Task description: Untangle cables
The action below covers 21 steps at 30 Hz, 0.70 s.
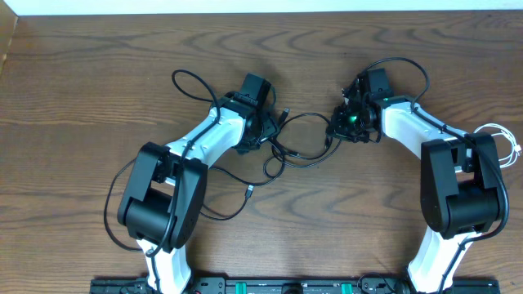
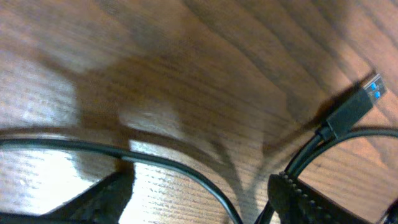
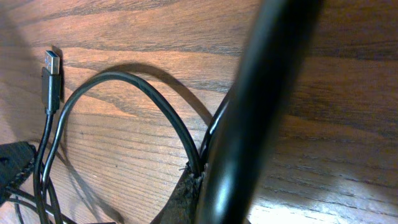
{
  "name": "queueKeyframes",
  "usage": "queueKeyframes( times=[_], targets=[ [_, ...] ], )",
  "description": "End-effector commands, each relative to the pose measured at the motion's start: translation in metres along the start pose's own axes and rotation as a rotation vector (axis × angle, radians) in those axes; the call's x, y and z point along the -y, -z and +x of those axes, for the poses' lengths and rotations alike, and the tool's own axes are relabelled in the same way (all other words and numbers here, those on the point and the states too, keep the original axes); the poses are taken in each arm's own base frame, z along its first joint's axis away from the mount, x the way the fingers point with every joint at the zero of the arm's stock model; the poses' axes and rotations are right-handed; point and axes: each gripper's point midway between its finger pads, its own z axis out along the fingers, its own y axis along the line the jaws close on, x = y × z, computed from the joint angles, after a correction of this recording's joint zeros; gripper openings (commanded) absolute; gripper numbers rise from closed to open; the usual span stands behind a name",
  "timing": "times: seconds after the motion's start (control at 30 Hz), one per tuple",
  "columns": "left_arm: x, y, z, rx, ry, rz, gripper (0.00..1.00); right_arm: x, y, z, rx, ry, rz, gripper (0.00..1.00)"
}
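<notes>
The thin black cable [image 1: 304, 155] lies in loose loops on the wooden table between the two grippers. My left gripper [image 1: 265, 132] is down over its left part; in the left wrist view the left gripper [image 2: 199, 208] stands open, and a strand of the black cable [image 2: 186, 169] runs between its fingers [image 2: 106, 199] without being pinched. The cable's USB plug [image 2: 360, 102] lies just beyond. My right gripper [image 1: 337, 126] is shut on the black cable [image 3: 155, 106], which loops up from the closed right gripper [image 3: 199, 180]. The white cable [image 1: 505, 140] lies at the far right edge.
A thick blurred black wire [image 3: 261, 93] of the arm crosses the right wrist view. The USB plug [image 3: 51, 74] and the left gripper's finger [image 3: 12, 165] show at its left. Another plug end [image 1: 249, 192] lies near the left arm.
</notes>
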Motion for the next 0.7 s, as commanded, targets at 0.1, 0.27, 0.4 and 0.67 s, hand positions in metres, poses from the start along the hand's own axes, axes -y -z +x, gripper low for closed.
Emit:
queueKeyframes(
  times=[0.1,0.27,0.4,0.67],
  targets=[
    [-0.017,-0.018,0.009,-0.041,0.021,-0.063,0.13,0.022,-0.013,0.008,-0.024,-0.031,0.073,0.01],
    [-0.018,-0.017,0.009,-0.045,0.025,-0.063,0.08,0.022,-0.013,0.008,-0.025,-0.031,0.073,0.01],
    [-0.012,-0.001,0.0,-0.021,0.035,-0.024,0.08,0.022,-0.013,0.008,-0.025,-0.03,0.073,0.01],
    [-0.006,0.083,-0.045,0.133,0.104,0.117,0.08,0.023,-0.013,0.009,-0.026,-0.031,0.074,0.01]
  ],
)
